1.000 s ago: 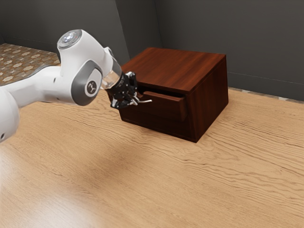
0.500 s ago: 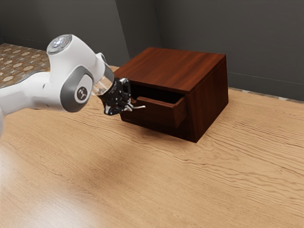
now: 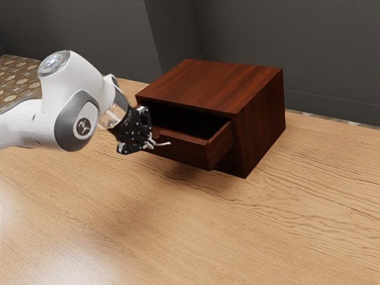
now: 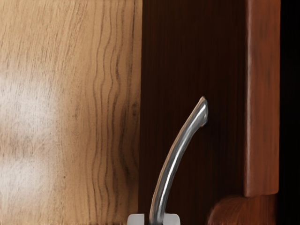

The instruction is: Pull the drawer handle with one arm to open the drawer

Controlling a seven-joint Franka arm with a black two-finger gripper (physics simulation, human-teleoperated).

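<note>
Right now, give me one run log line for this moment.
phase: pull | tool: shut on handle | drawer: partly out of cabinet, dark gap showing above it

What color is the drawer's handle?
Shiny silver, like metal. The handle shows best in the wrist view, against the dark reddish-brown drawer front.

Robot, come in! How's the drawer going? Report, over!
Gripper shut on the handle. Drawer partly out of the cabinet. Nothing seen in its way on the wooden table. Over.
</note>
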